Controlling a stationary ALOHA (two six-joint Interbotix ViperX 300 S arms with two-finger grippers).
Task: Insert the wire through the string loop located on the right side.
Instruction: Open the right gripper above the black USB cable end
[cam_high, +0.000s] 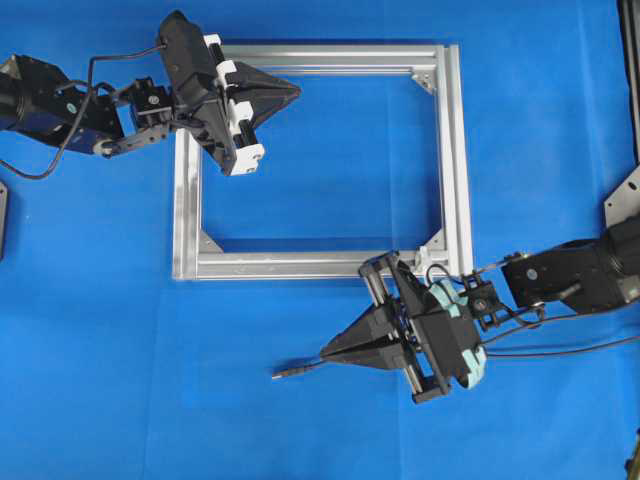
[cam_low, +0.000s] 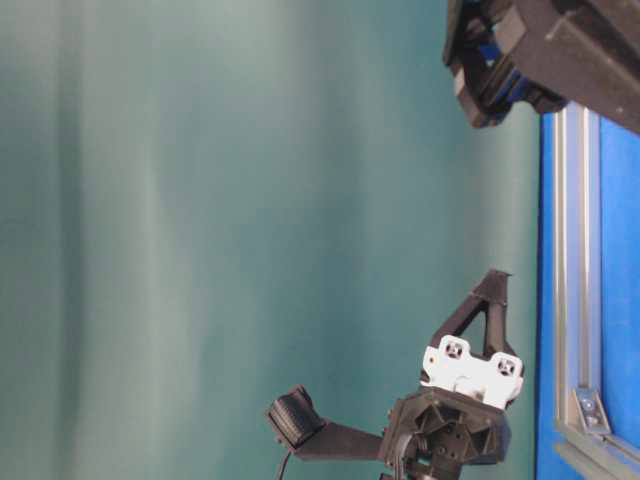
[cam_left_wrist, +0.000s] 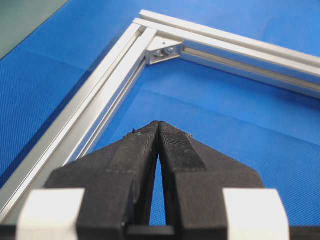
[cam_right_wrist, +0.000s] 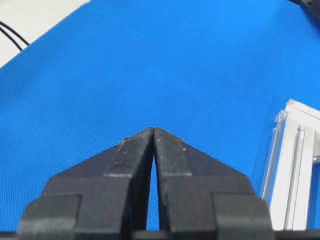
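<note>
The wire (cam_high: 300, 369) is thin and black, and only its end shows plainly: a small dark cylindrical plug lying on the mat in the overhead view, just left of the right gripper (cam_high: 325, 352), with a short stretch of cable running from it under the gripper's tip. Whether the thin black line trailing off to the right edge is the same wire cannot be told. The string loop (cam_high: 424, 250) appears as a tiny white speck at the lower right inner corner of the frame (cam_high: 455, 150), too small to make out its shape. The frame is a rectangle of silver aluminium bars with triangular corner brackets, lying flat. The right gripper sits below that corner, pointing left, its two black fingers (cam_right_wrist: 134, 160) pressed together at the tips with nothing between them. The left gripper (cam_high: 296, 92) hangs over the upper left part of the frame, pointing right, its fingers (cam_left_wrist: 137, 155) likewise closed tip to tip and empty. Everything rests on a bright blue textured mat (cam_high: 320, 170). In the table-level view a plain grey-green wall (cam_low: 200, 200) stands behind the scene.
</note>
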